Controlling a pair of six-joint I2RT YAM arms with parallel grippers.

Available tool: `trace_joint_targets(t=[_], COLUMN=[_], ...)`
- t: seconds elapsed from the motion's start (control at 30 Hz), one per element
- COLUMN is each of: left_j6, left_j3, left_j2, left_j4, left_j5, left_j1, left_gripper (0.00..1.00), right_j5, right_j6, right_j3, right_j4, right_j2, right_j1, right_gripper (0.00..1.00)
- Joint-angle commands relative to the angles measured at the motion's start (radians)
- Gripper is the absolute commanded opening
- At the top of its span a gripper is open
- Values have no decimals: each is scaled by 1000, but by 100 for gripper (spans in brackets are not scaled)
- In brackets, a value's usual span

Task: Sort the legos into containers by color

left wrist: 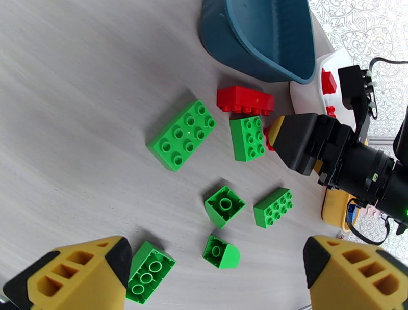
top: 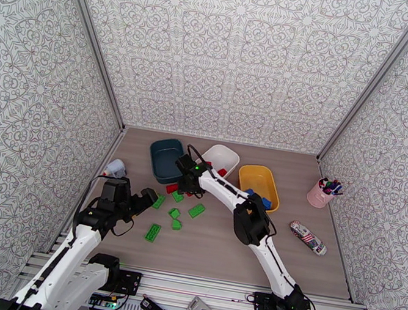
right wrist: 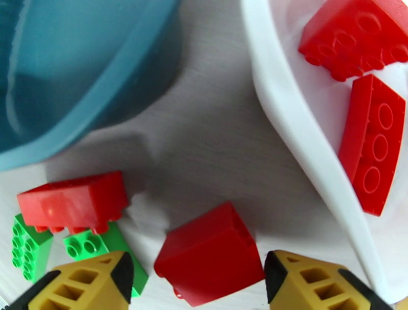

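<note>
The white tub held red legos. Outside its rim the right gripper hung, fingers apart. Farther off, the left gripper hovered over green bricks, fingers spread. A red brick lay between the right fingers; I'd say lower squarely, then pinch its flat sides.

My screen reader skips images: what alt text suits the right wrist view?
The open right gripper hangs over a red lego between a teal tub and a white tub holding two red legos. A second red lego and green legos lie at left.
</note>
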Motion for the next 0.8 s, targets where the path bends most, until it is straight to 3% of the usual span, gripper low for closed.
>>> trace_joint_targets(t=[0.0,0.27,0.77], left_j6=[15,20,12], left_j3=[-20,-22,-25], left_j2=[-6,-7,-12], left_j4=[-7,-11,-5], left_j5=[26,32,40], left_j1=[17,21,22], left_gripper=[95,95,95], right_j5=[20,118,142], right_j6=[11,52,68], right_j3=[60,74,-86], right_j4=[-41,-68,1], right_j2=[38,60,-46], right_j1=[-9,-8,-11], right_gripper=[69,71,61])
